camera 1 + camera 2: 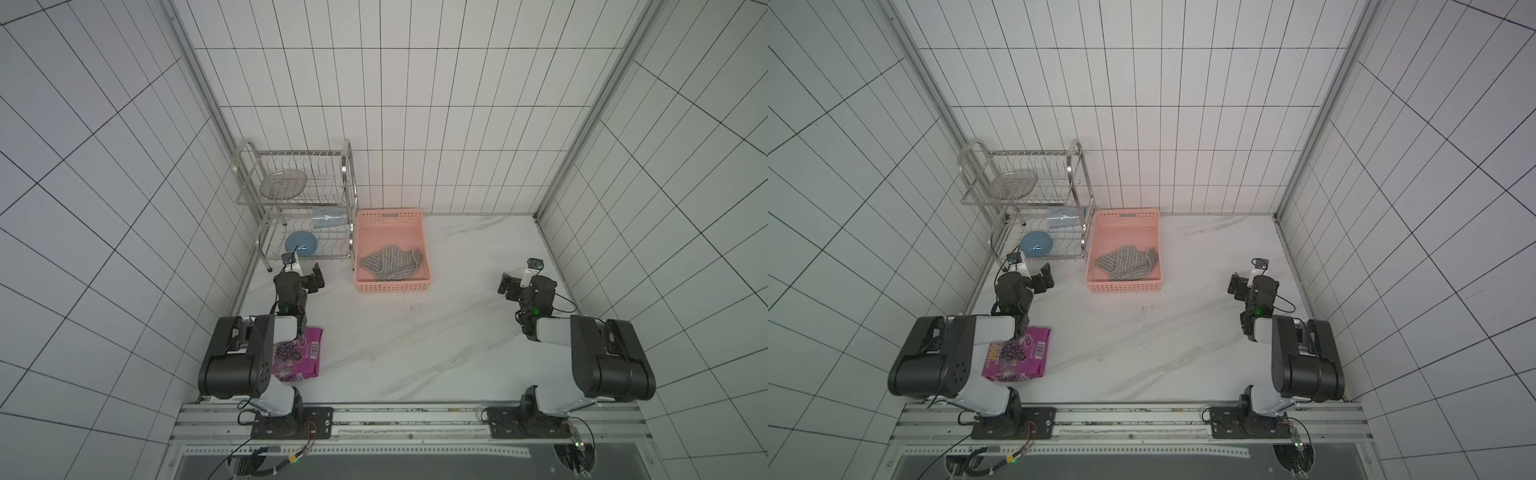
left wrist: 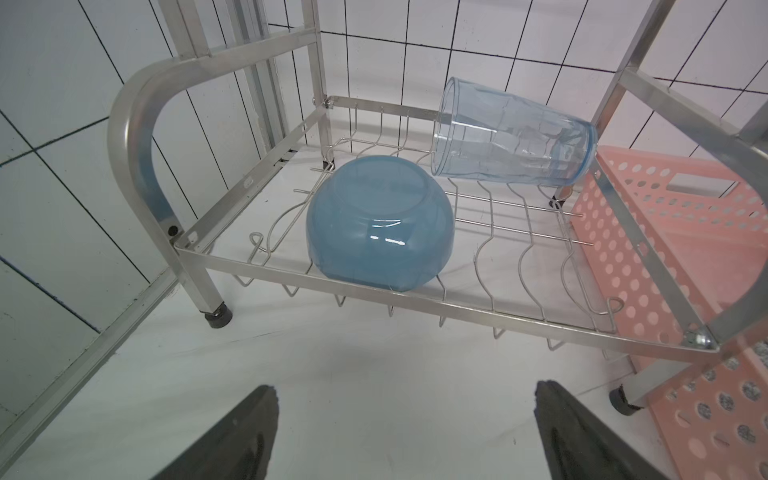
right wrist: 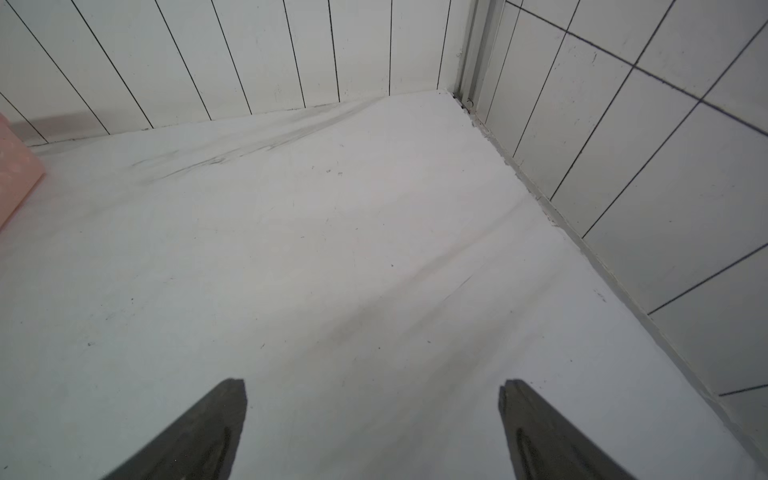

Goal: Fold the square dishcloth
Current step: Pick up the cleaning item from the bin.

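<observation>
The square dishcloth (image 1: 392, 263) (image 1: 1128, 262), grey with thin whitish stripes, lies crumpled in the near half of the pink basket (image 1: 390, 217) (image 1: 1128, 217). My left gripper (image 1: 318, 278) (image 1: 1045, 279) (image 2: 406, 395) hangs open and empty above the table, left of the basket and in front of the dish rack. My right gripper (image 1: 508, 286) (image 1: 1236, 285) (image 3: 373, 390) is open and empty too, over bare table well right of the basket. Mostly the dish rack, with part of the perforated basket, appears in the left wrist view; a basket corner (image 3: 16, 166) shows in the right wrist view.
A steel two-tier dish rack (image 1: 295, 199) (image 2: 232, 257) stands left of the basket, holding an upturned blue bowl (image 1: 301, 243) (image 2: 378, 220), a clear blue cup (image 2: 511, 133) on its side and a wire dish. A purple snack packet (image 1: 301, 353) lies near the left arm's base. Tiled walls enclose the table.
</observation>
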